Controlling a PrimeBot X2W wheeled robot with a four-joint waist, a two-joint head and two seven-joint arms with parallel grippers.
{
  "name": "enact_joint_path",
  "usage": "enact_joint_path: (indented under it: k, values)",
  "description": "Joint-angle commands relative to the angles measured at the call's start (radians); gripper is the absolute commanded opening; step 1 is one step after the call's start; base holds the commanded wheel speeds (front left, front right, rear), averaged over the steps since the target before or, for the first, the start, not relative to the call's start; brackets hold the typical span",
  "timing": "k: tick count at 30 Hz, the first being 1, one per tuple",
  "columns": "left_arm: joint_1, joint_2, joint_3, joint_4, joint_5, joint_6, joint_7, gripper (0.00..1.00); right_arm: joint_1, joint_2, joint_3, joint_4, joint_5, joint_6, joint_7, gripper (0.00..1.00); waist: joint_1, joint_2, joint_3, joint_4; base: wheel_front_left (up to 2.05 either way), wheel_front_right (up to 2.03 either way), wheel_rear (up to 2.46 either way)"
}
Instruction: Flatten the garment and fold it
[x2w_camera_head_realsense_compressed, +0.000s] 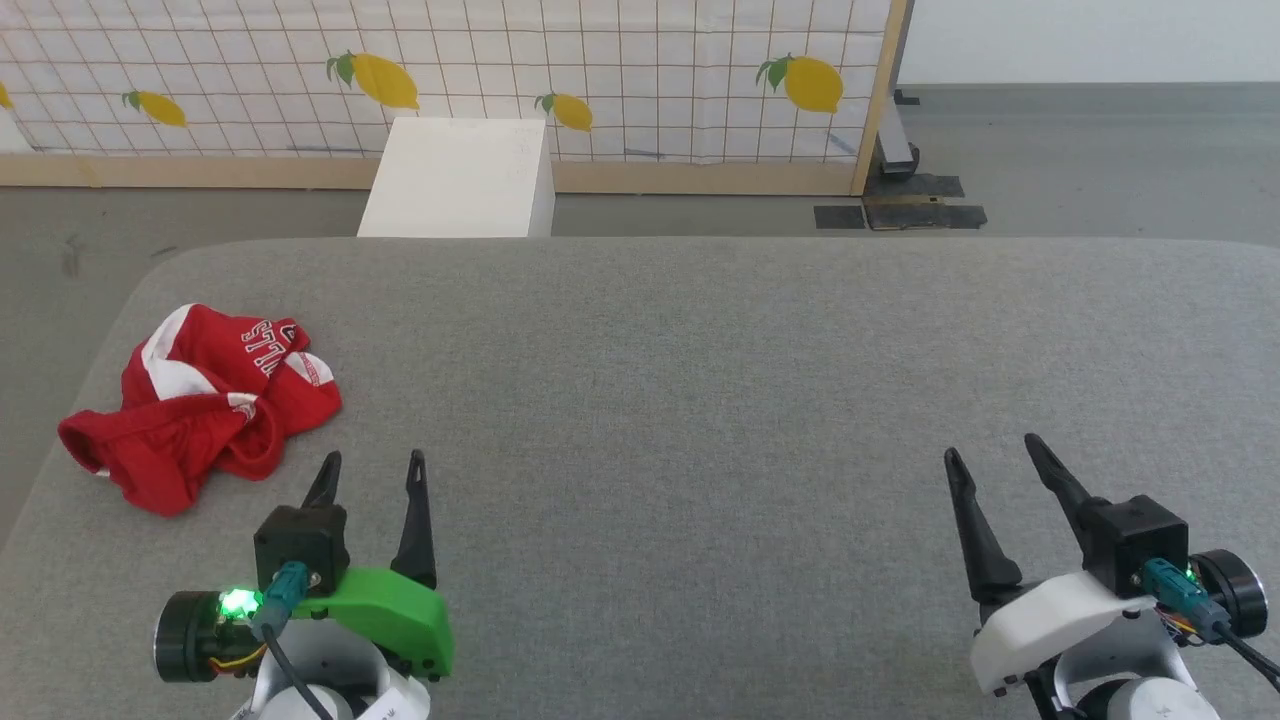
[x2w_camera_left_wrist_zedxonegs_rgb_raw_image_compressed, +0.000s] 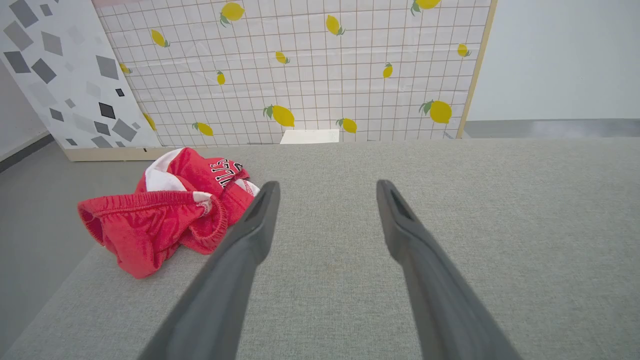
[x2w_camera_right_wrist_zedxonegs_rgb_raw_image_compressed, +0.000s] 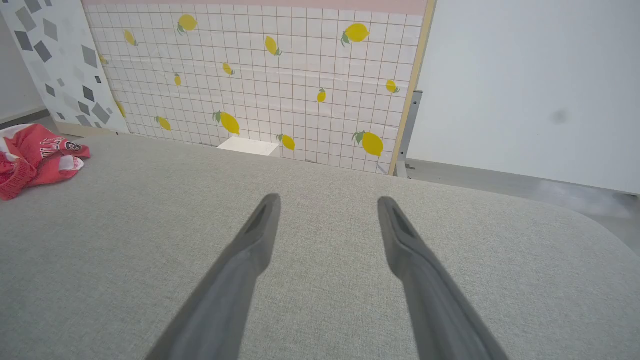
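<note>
The grey fabric counter (x2w_camera_head_realsense_compressed: 700, 400) is cut off at its near edge and at the right side. Behind its far edge stands a screen with printed lemons (x2w_camera_head_realsense_compressed: 600, 60), and a white box (x2w_camera_head_realsense_compressed: 455, 180) whose lower part is hidden. The garment (x2w_camera_head_realsense_compressed: 200, 410) lies crumpled beside the left edge, toward the far left corner. Its white lettering is partly folded under, and only "LLS" can be read. The left fingers (x2w_camera_head_realsense_compressed: 415, 520) and the right fingers (x2w_camera_head_realsense_compressed: 975, 530), by the near edge, are spread wide and hold nothing.
</note>
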Motion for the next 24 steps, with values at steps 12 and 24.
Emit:
enact_joint_path:
  k: [12, 24]
  values:
    - [0.006, 0.013, -0.008, 0.002, -0.007, 0.002, -0.001, 1.0, -0.015, 0.001, 0.001, -0.007, -0.015, -0.001, -0.01, 1.0, 0.0, 0.0, 0.002, 0.0, 0.0, 0.0, 0.0]
    - [0.015, 0.024, -0.022, 0.004, -0.011, 0.001, 0.002, 1.0, -0.018, 0.002, -0.003, -0.008, 0.005, -0.001, -0.033, 1.0, 0.0, 0.0, -0.001, 0.001, 0.0, 0.0, 0.0]
